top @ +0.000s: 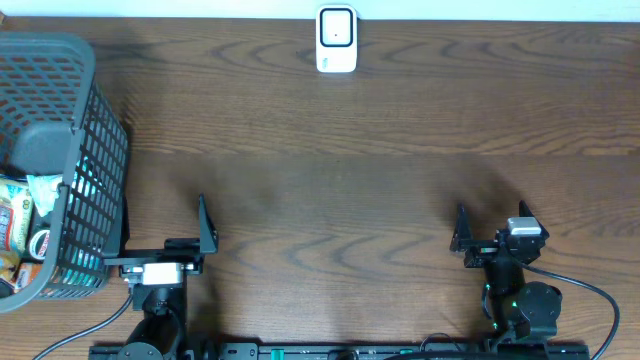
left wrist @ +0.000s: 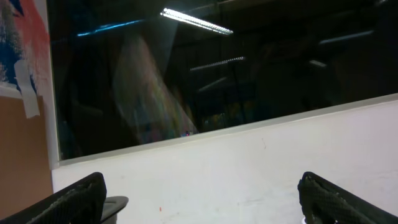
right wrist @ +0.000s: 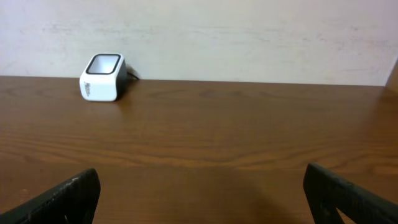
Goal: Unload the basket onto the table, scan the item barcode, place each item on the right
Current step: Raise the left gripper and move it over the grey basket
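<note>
The left gripper (top: 163, 228) and right gripper (top: 492, 225) gape wide, empty; the scanner (top: 336, 40) stands upright, window facing up.

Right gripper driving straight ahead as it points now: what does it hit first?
The way looks free over the table up to the back wall, probably. The scanner sits left of the right gripper's line.

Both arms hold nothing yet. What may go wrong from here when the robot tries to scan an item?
1. The packets lie crowded inside the basket, behind its tall mesh wall; the left arm, beside it, may catch the mesh or lift two.
2. The scanner sits at the table's far edge, far from both arms; a long reach may present the barcode off its window.
3. The left wrist camera sees only the room wall, not the basket.
</note>
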{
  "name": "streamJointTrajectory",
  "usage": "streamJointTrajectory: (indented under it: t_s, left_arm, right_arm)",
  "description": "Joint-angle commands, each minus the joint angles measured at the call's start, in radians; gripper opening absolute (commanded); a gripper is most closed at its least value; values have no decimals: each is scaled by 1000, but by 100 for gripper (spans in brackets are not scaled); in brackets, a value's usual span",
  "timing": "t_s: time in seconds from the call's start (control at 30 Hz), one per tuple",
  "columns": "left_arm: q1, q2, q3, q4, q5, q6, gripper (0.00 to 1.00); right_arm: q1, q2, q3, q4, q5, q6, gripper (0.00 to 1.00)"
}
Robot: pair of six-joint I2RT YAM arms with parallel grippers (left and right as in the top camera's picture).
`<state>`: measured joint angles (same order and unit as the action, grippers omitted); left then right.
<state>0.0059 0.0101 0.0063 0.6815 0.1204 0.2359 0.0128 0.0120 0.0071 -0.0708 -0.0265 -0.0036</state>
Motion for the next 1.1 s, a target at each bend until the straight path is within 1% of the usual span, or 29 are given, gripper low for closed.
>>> streamJointTrajectory:
  t_s: [0.0, 0.13, 0.27, 0.33, 0.4, 0.57, 0.63, 0.77, 0.9, 1.07]
  left_arm:
    - [6, -6, 55, 9, -9, 22, 98]
    - [6, 2, 87, 8, -9, 22, 98]
    - [6, 45, 140, -2, -8, 22, 98]
    - [6, 77, 187, -44, 3, 21, 98]
    - [6, 117, 257, -142, 3, 21, 98]
    - [6, 257, 523, -548, 3, 43, 98]
    - [6, 309, 598, -629, 30, 48, 98]
    - [6, 360, 633, -628, 55, 48, 98]
    - [6, 360, 633, -616, 81, 44, 97]
    - [6, 360, 633, -612, 72, 43, 98]
  right_arm:
    - [8, -5, -2, -4, -2, 18, 99]
    - [8, -5, -2, -4, -2, 18, 99]
    - [8, -5, -2, -4, -2, 18, 99]
    - [8, -5, -2, -4, -2, 18, 99]
    - [8, -5, -2, -4, -2, 18, 99]
    - [8, -5, -2, -4, -2, 18, 99]
    - [8, -5, -2, -4, -2, 18, 99]
    - [8, -5, -2, -4, -2, 18, 99]
    - [8, -5, -2, -4, -2, 18, 99]
    - [8, -5, -2, -4, -2, 18, 99]
